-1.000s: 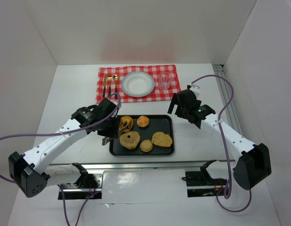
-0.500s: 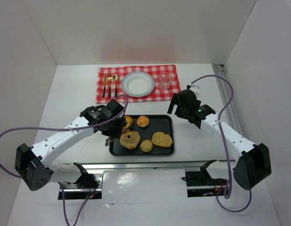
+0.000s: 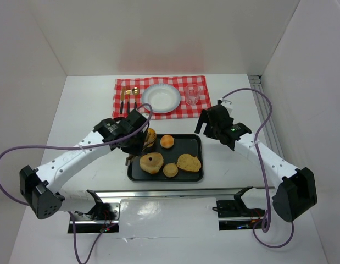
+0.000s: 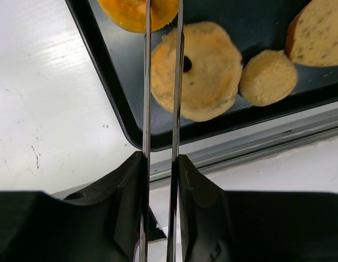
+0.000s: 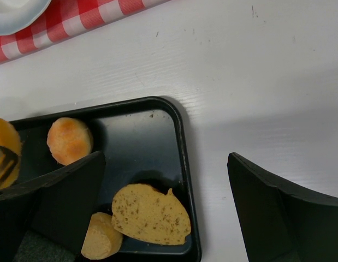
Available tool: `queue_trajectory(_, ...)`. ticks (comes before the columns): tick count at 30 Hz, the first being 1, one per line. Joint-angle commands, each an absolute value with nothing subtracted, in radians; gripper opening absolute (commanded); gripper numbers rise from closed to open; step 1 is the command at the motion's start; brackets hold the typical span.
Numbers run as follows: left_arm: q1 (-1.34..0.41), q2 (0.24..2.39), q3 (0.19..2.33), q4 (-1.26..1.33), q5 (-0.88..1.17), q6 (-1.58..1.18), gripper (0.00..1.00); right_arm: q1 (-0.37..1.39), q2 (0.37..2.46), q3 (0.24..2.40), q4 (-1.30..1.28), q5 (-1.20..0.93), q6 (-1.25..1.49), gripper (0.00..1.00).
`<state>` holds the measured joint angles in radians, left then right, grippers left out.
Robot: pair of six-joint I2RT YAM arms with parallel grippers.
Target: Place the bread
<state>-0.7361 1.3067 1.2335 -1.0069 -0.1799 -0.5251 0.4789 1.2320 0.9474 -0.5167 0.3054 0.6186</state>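
The bread, a small orange-golden glazed doughnut [image 3: 150,137], hangs on edge between the blades of metal tongs [image 4: 147,82] over the back-left corner of the black tray [image 3: 195,139]. My left gripper [image 3: 134,145] is shut on the tongs' handles. In the left wrist view the gripper [image 4: 160,161] squeezes the two blades, and the doughnut [image 4: 133,11] shows at their far end. It also shows at the left edge of the right wrist view [image 5: 4,146]. My right gripper [image 3: 209,124] is open and empty, just right of the tray [image 5: 183,143].
The tray holds a pale-brown bagel-like piece [image 3: 151,163], a round bun [image 3: 167,141], a small round piece [image 3: 171,170] and a seeded slice [image 3: 189,162]. Behind it a red checked cloth [image 3: 159,82] carries a white plate [image 3: 161,98], a glass [image 3: 192,94] and cutlery [image 3: 128,100].
My left arm has swung right and toward the back. The doughnut in the tongs has risen off the tray and shifted slightly toward the back. The right arm has not moved.
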Motion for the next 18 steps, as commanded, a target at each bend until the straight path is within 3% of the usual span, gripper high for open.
queue_trajectory(1, -0.736, 1.249, 1.342, -1.041, -0.207, -0.518, 0.12, 0.483, 1.204, 0.93, -0.463, 0.284, 0.607, 1.0)
queue_trajectory(8, -0.695, 1.291, 1.514, -1.039, -0.232, -0.54, 0.06, 0.492, 1.204, 0.94, -0.472, 0.296, 0.607, 1.0)
queue_trajectory(18, -0.525, 1.724, 1.83, -0.788, -0.204, -0.505, 0.06, 0.502, 1.15, 0.95, -0.528, 0.345, 0.607, 1.0)
